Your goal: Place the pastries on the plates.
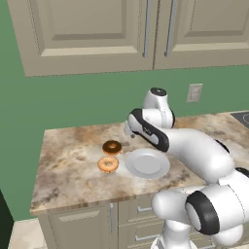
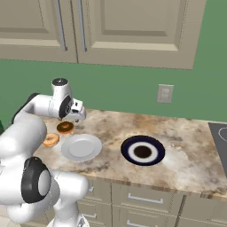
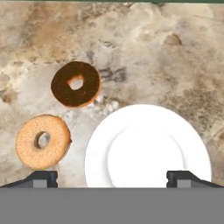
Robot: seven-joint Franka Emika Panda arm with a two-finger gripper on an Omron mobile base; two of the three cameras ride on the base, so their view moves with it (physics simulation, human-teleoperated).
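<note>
still nothing lifted — both donuts lie on the counter (image 1: 68, 160) beside the white plate (image 3: 146, 148).
gripper (image 3: 111, 177) hangs above with fingers wide and empty; chocolate donut (image 3: 75, 84) and orange donut (image 3: 43, 141) lie close together, the navy plate (image 2: 142, 150) well apart, probably for the second pastry.

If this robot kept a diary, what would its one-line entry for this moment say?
gripper: open, above counter | chocolate donut: on counter | orange donut: on counter | white plate: bare | navy plate: bare | placed: none
</note>
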